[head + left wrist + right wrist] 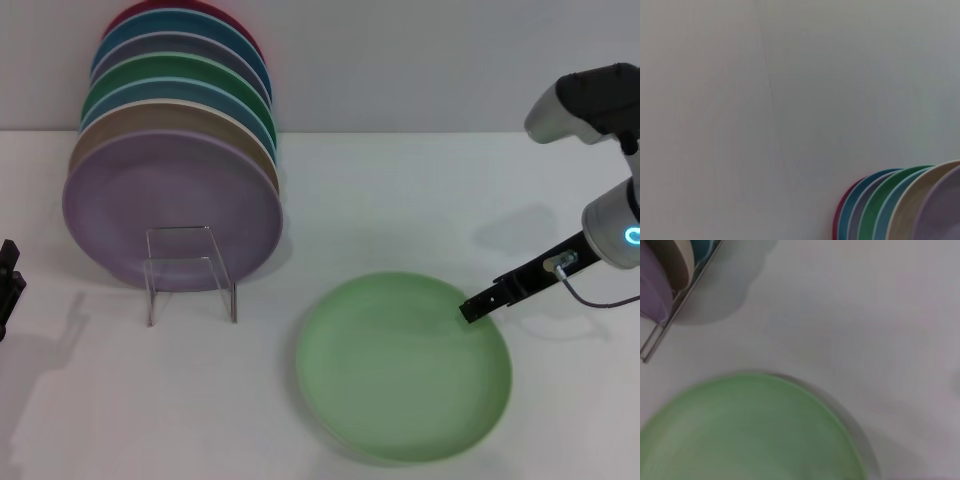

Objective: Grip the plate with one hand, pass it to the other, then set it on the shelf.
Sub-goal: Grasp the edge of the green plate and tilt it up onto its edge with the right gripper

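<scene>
Head view: one mint-green plate (400,370) lies flat on the white counter (420,190) near its front edge. Seven plates (172,205) stand on edge in the metal wire shelf (190,272) toward the back left. The right end effector (470,309) touches the plate's rim; its opening cannot be told. The left end effector (8,280) sits at the left edge, unreadable too.

Left wrist view: seven plate rims (900,210) show.

Right wrist view: the plate (750,435) lies near the shelf (670,315).

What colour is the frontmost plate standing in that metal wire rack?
Lilac. The frontmost round plastic plate in the metal wire rack shows best in the head view.
</scene>
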